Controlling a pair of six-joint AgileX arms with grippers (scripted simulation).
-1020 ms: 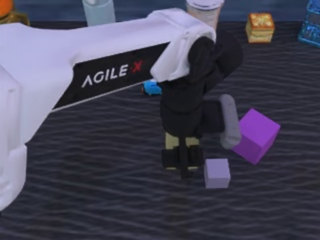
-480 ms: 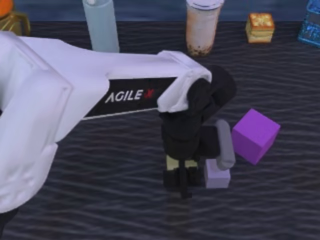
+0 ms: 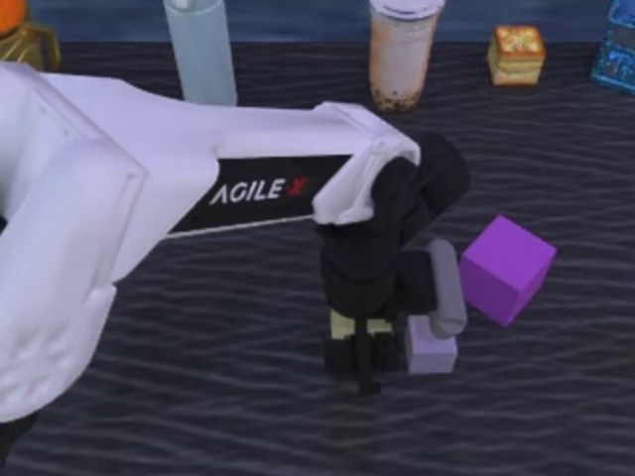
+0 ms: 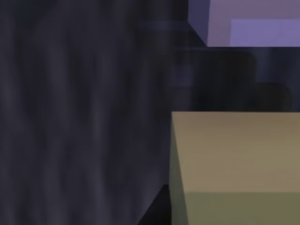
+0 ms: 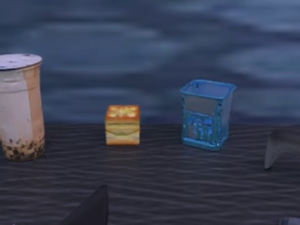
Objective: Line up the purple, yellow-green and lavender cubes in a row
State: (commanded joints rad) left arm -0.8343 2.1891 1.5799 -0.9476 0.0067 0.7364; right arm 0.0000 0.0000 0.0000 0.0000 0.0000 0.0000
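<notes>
My left gripper (image 3: 364,349), lower centre, holds the yellow-green cube (image 3: 348,325), just left of the lavender cube (image 3: 431,350); purple cube (image 3: 506,268) just right. Open table (image 3: 198,397) lower left. Bubble-tea cup (image 3: 402,55) upper centre.

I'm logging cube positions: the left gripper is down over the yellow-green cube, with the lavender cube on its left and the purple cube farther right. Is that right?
Not quite. In the top view the lavender cube sits on the right of the yellow-green cube, not the left. The rest holds: the left gripper is down over the yellow-green cube, and the purple cube lies farther right.
</notes>
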